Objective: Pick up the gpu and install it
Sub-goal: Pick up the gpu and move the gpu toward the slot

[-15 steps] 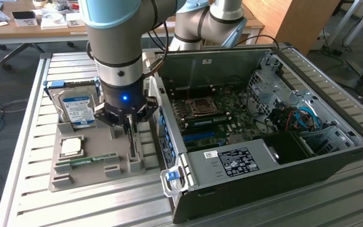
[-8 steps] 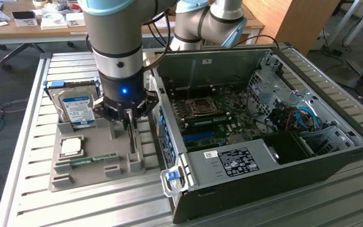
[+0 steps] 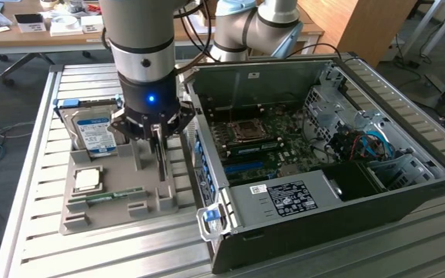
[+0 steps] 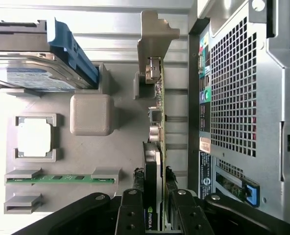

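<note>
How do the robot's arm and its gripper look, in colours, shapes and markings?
The arm is a round silver-grey tube ending in a glossy black wrist section with a small glowing blue light. The gripper is black, with jointed link fingers held by silver screws. Black cables run behind the arm.

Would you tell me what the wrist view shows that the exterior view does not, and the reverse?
Wrist view: the fingers closed on either face of the gpu, and the perforated rear panel. Exterior view: the motherboard inside the open case and the labelled power supply. Both: the gpu standing in the grey holder, the hard drive and RAM stick.
</note>
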Robot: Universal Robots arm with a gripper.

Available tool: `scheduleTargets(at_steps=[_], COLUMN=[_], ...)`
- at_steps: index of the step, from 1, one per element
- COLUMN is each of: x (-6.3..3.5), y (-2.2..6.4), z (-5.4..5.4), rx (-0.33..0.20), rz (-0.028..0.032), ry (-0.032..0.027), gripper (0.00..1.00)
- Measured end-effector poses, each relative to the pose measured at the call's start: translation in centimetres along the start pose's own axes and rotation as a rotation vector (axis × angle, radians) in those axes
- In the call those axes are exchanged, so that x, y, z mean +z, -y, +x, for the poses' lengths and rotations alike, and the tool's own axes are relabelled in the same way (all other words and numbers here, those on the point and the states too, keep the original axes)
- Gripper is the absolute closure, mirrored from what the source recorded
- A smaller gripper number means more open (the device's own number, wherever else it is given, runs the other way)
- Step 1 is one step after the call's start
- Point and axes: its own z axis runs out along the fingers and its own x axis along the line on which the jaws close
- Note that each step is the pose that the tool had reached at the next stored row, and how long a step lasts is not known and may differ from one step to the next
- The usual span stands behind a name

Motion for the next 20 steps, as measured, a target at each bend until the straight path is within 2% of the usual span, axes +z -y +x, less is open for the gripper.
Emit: scheduleTargets(at_steps=[20], x=[-5.39], y=[-0.46], z=[-0.2], rx=[0.000], rz=[0.0000], ry=[-0.0001], gripper=[0.73])
